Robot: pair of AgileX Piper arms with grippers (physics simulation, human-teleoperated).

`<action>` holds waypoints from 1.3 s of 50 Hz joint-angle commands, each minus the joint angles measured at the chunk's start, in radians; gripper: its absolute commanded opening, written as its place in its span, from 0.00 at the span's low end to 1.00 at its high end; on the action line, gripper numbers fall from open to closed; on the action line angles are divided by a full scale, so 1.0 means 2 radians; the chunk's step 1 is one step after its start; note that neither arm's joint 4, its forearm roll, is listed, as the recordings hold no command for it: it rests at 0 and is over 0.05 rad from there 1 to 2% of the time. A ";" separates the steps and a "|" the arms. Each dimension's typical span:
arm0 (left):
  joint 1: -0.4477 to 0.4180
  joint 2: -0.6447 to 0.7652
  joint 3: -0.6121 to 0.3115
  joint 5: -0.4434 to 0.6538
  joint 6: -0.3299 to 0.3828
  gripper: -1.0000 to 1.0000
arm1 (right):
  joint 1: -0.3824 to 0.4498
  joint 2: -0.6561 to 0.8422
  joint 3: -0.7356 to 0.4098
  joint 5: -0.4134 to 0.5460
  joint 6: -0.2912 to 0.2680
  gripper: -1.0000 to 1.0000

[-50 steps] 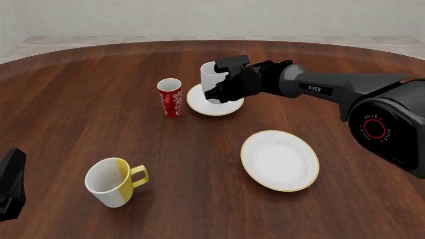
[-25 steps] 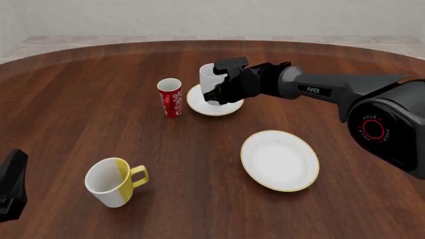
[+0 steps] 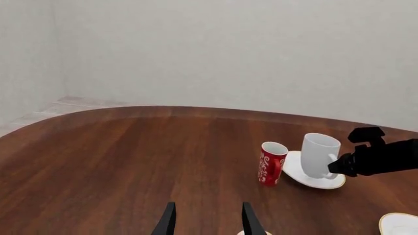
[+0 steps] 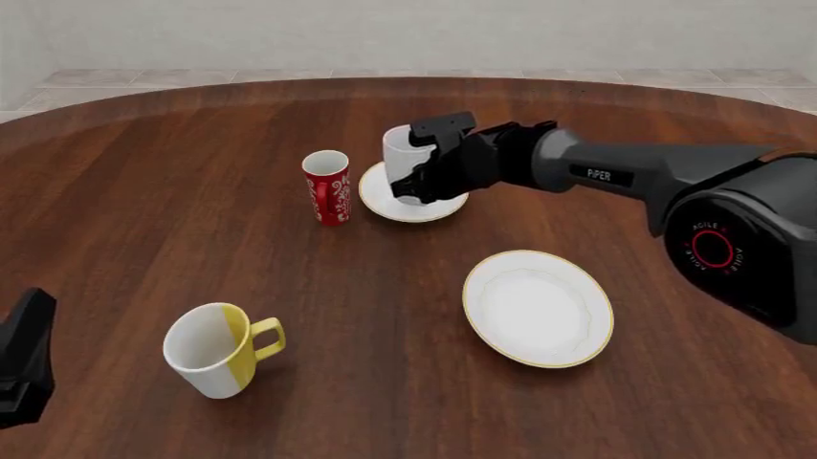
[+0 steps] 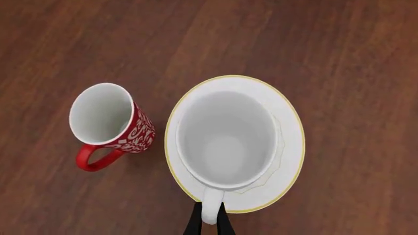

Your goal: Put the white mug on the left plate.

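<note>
The mug (image 5: 225,139) is upright just above the plate (image 5: 287,147), its handle pinched by the hand (image 5: 209,223); a red cup (image 5: 111,125) stands beside.

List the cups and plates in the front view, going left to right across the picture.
Yellow-and-white mug → red patterned cup → white mug, held just above the small gold-rimmed plate with the right gripper at its handle → large gold-rimmed plate.

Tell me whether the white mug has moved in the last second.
Yes. The white mug has come down slightly toward the small plate and edged toward the red cup, with the right gripper still clamped on its handle.
</note>
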 commanded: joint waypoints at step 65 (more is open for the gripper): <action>0.001 0.000 0.001 0.000 0.001 1.00 | -0.001 0.014 -0.010 0.006 0.001 0.00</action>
